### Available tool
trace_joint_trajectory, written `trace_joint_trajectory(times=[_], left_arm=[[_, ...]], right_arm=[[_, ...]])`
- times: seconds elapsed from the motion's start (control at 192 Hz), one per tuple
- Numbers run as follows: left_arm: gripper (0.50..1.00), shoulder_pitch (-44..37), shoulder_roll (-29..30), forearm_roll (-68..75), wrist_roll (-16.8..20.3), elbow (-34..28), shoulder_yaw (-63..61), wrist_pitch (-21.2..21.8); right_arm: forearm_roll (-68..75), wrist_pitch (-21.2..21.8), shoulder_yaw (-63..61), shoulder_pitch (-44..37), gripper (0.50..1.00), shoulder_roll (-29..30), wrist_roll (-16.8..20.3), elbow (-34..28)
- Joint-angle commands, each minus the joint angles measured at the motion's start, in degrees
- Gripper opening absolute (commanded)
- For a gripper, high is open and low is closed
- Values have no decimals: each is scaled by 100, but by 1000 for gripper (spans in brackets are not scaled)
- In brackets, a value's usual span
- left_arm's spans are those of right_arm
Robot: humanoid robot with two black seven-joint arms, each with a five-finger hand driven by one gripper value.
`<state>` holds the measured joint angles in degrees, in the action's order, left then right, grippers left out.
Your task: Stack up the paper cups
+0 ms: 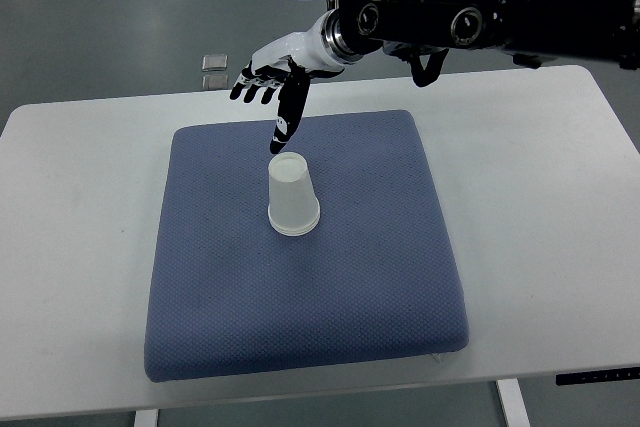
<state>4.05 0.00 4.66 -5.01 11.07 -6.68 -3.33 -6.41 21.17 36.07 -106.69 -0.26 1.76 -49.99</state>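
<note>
A cushion (300,297) lies in the middle of the tabletop (560,207), with free tabletop on its left, its right and along its far edge. On the cushion, a little behind its centre, stands a paper cup (293,198) upside down, its wide rim on the cushion. The right arm (480,2) comes in from the upper right corner and reaches to the left over the far edge of the tabletop. Its robot hand (272,82) is above the far part of the cushion, just behind the paper cup, with one finger (288,117) pointing down close to the top of the cup. On the floor (100,17) behind the tabletop, to the left of the robot hand, lie two small square things (213,69).
</note>
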Motion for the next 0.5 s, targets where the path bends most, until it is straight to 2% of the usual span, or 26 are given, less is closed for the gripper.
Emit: trace_joint_trajectory(times=[0.0,0.11,0.198,0.261,0.266,0.381,0.496], left_arm=[[1000,0,0,0,0,9,0,7],[1000,0,0,0,0,18,0,-1],[1000,0,0,0,0,18,0,-1],[1000,0,0,0,0,18,0,-1],[1000,0,0,0,0,18,-9,-1],[1000,0,0,0,0,18,-18,-1],[1000,0,0,0,0,26,-18,-1]], right_arm=[[87,-34,-503,473,915,-422,-132,366],[341,-34,-1628,1360,913,-1187,-334,859],[798,-42,-2946,2195,913,-1442,-510,1210],[869,-51,-3132,2302,913,-1451,-519,1263],[1252,-77,-3976,2815,915,-1434,-527,1533],[1625,-148,-5347,3734,915,-1337,-580,1896],[1634,-244,-6541,4358,915,-915,-958,2186]])
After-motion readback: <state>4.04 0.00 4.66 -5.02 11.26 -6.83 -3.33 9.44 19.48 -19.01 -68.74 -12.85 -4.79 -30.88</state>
